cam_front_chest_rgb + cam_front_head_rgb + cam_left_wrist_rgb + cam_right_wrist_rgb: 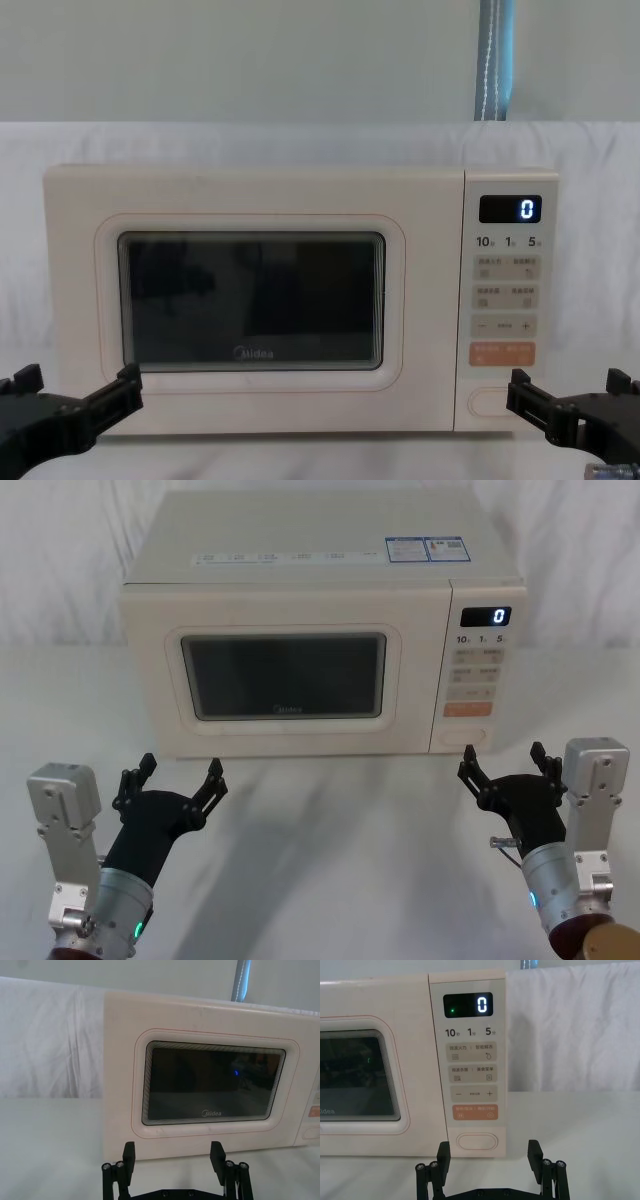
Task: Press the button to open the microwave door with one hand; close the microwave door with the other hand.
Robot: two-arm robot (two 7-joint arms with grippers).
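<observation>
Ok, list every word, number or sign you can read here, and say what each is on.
"0": display on the control panel.
"10", "1", "5": row under the display, each followed by a small character too small to read.
"−" and "+": key above the orange key.
"Midea": microwave door, at the lower edge of the window.
"微波火力", "智能解冻": top key.
"微波杀菌", "美食菜单": second key.
Other key labels and the stickers on the microwave top: too small to read.
</observation>
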